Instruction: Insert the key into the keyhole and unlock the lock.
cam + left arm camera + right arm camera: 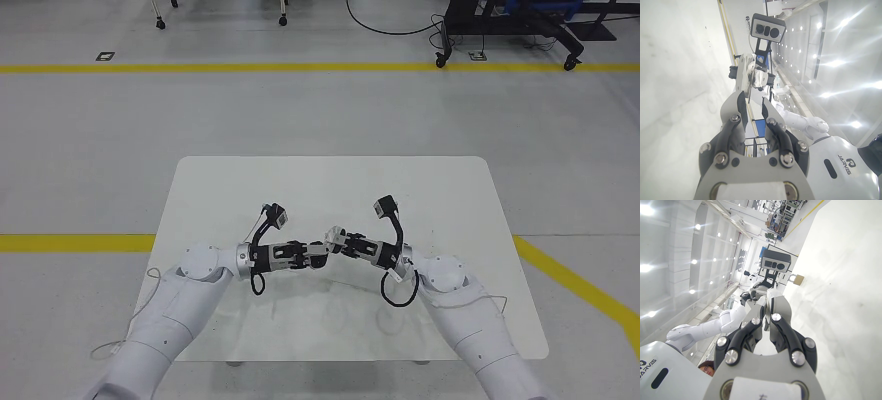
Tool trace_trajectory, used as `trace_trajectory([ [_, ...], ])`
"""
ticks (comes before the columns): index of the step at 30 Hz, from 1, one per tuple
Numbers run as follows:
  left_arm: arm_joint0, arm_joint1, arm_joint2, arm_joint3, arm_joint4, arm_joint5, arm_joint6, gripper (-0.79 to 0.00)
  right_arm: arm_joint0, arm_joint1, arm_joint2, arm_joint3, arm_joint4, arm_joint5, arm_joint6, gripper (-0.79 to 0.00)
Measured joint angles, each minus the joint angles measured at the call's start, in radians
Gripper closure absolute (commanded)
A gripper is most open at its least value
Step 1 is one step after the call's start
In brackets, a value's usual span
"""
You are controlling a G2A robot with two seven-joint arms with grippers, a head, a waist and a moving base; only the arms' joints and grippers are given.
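Brass padlock with a silver shackle (797, 279) lies flat on the white table (430, 200), out past the left arm's wrist camera and well apart from both grippers. Nothing holds it and its shackle looks shut, so the unlocking is not yet begun. Its keyhole is too small to make out.

Next comes the left gripper (752, 98), held above the middle of the table with its black-padded fingers (741, 106) only slightly open and empty. It points straight at the other arm, which I read as readiness to receive or steady something rather than to reach for the padlock.

Between the two grippers is the thin dark metal key (749, 94). Its blade sticks out from the right gripper toward the left one, with the tip just beside one left finger pad. Whether it touches, I cannot tell. It hangs in the air, nowhere near the keyhole.

The right gripper (768, 299) has its tape-wrapped fingers narrow, clamped on the key's head. The tape probably adds grip on such thin metal. Gripping by the head leaves the whole blade free, which suits either a handover or an insertion.

The task looks to be at an early stage, likely a re-grip or a pass of the key between arms, with the padlock yet to be approached. The risk is that the key slips or twists in the exchange.
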Motion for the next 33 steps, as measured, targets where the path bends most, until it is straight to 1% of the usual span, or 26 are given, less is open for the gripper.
trace_trajectory([
  [6,-0.006,-0.005,0.001,0.019,-0.008,-0.003,-0.003,-0.092,0.002,0.000,-0.002,0.002,-0.002,0.000,0.003,0.000],
  [8,-0.008,-0.007,0.001,0.025,-0.009,-0.003,-0.005,-0.043,0.002,0.000,-0.002,0.003,-0.002,0.001,0.003,0.000],
  [11,-0.010,-0.009,0.000,0.030,-0.011,-0.005,-0.006,-0.003,0.003,0.000,-0.003,0.003,-0.003,0.002,0.003,0.000],
  [22,-0.012,-0.013,-0.004,0.047,-0.001,-0.012,-0.001,0.000,-0.004,0.007,0.005,-0.008,-0.032,-0.020,0.009,0.000],
  [33,-0.010,-0.012,-0.018,0.058,0.003,-0.011,-0.002,0.000,-0.014,0.015,0.024,-0.021,-0.014,-0.030,0.029,0.000],
])
